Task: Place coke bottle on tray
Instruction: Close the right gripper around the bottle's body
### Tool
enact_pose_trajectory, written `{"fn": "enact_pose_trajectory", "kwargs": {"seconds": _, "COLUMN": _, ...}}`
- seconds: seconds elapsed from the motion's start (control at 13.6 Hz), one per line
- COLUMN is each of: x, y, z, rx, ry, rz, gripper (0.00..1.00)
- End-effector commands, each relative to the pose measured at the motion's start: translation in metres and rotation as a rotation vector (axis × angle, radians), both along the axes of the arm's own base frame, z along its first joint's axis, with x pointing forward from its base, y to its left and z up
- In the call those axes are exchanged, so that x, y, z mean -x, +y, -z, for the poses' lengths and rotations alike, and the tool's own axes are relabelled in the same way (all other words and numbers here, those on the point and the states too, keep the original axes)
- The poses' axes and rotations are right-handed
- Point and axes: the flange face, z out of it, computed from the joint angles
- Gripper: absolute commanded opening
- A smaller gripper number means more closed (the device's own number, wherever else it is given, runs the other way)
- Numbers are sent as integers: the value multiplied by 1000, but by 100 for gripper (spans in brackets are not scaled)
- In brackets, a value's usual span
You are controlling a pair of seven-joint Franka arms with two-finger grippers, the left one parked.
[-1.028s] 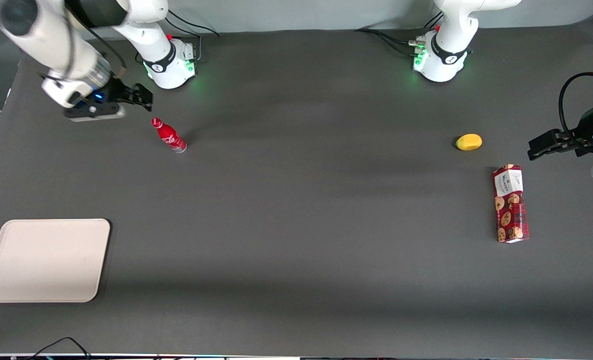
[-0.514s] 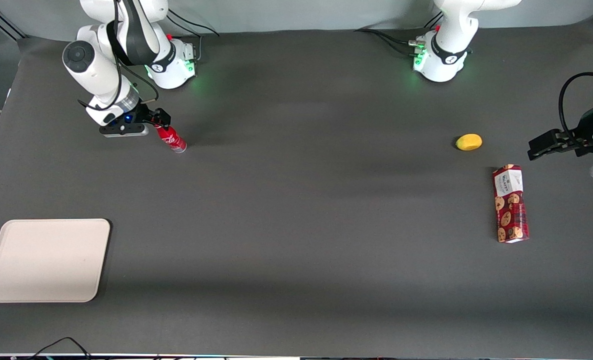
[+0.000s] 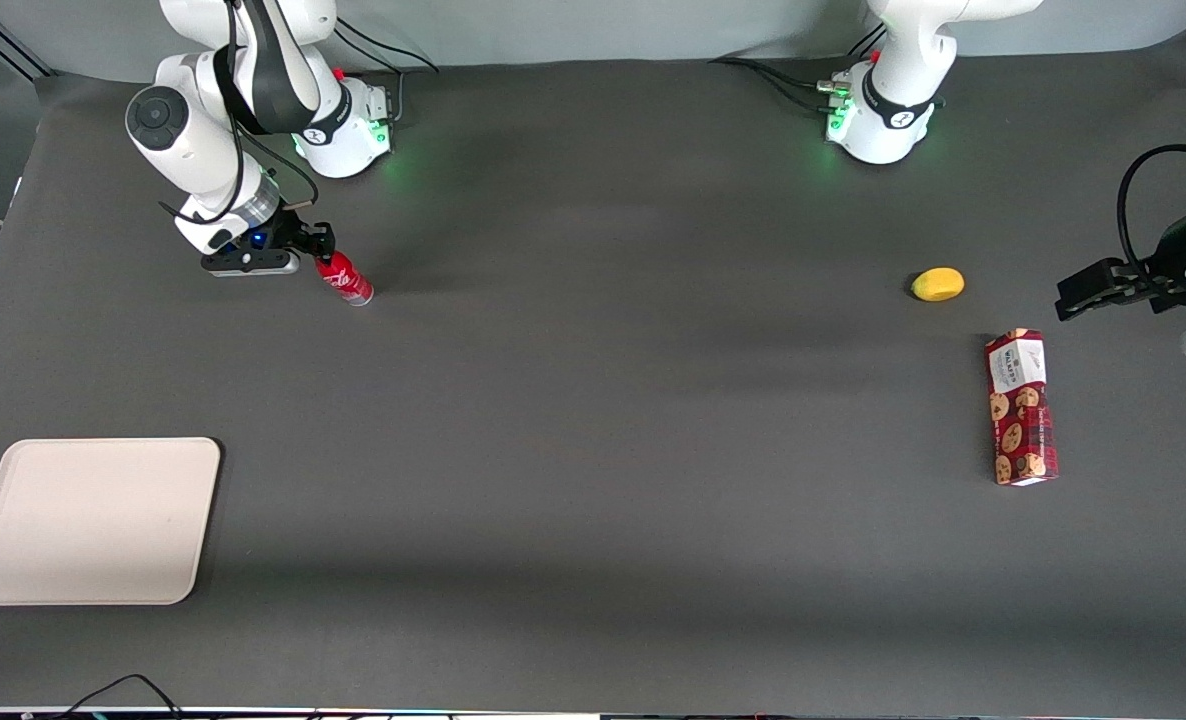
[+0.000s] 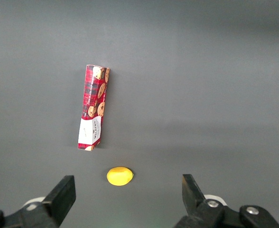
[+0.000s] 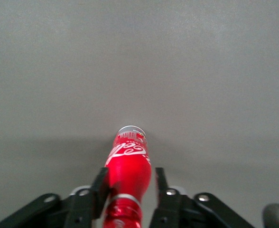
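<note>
The coke bottle (image 3: 346, 281) is slim and red with white script, on the dark table near the working arm's base. Its cap end is between my fingers and its silvery base points away from the gripper. My right gripper (image 3: 320, 247) is open, with one finger on each side of the bottle's neck. In the right wrist view the bottle (image 5: 129, 159) sits between the gripper's (image 5: 130, 175) fingers; one finger touches it and a small gap shows at the other. The beige tray (image 3: 90, 520) lies empty, much nearer the front camera, at the working arm's end of the table.
A yellow lemon-like fruit (image 3: 938, 284) and a red cookie box (image 3: 1021, 407) lie toward the parked arm's end of the table; both also show in the left wrist view, fruit (image 4: 119, 175) and box (image 4: 94, 107).
My gripper came down from farther toward the table's end to the bottle's cap end and now straddles its neck. In the last half second it slid slightly further along the bottle. The bottle has not moved.
</note>
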Motion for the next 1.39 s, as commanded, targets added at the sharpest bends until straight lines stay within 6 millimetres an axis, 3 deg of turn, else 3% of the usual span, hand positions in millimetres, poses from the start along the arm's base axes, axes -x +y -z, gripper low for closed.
{"fn": "enact_pose_trajectory", "kwargs": {"seconds": 0.0, "x": 11, "y": 0, "z": 2, "rx": -20, "ry": 4, "rz": 37, "gripper": 17}}
{"fn": "enact_pose_trajectory", "kwargs": {"seconds": 0.07, "x": 13, "y": 3, "z": 1, "rx": -20, "ry": 6, "rz": 34, "gripper": 18}}
{"fn": "enact_pose_trajectory", "kwargs": {"seconds": 0.15, "x": 12, "y": 5, "z": -1, "rx": -17, "ry": 1, "rz": 29, "gripper": 29}}
{"fn": "enact_pose_trajectory", "kwargs": {"seconds": 0.29, "x": 12, "y": 6, "z": -1, "rx": -28, "ry": 2, "rz": 38, "gripper": 64}}
{"fn": "enact_pose_trajectory", "kwargs": {"seconds": 0.37, "x": 12, "y": 10, "z": -2, "rx": -23, "ry": 0, "rz": 28, "gripper": 88}}
{"fn": "enact_pose_trajectory", "kwargs": {"seconds": 0.44, "x": 11, "y": 11, "z": -3, "rx": -23, "ry": -3, "rz": 24, "gripper": 100}}
{"fn": "enact_pose_trajectory", "kwargs": {"seconds": 0.81, "x": 10, "y": 13, "z": -8, "rx": -24, "ry": 2, "rz": 20, "gripper": 100}}
{"fn": "enact_pose_trajectory", "kwargs": {"seconds": 0.95, "x": 13, "y": 12, "z": -13, "rx": -22, "ry": 6, "rz": 14, "gripper": 87}}
{"fn": "enact_pose_trajectory", "kwargs": {"seconds": 1.17, "x": 14, "y": 12, "z": -13, "rx": -23, "ry": 14, "rz": 12, "gripper": 35}}
{"fn": "enact_pose_trajectory", "kwargs": {"seconds": 1.32, "x": 14, "y": 12, "z": -13, "rx": -23, "ry": 14, "rz": 9, "gripper": 6}}
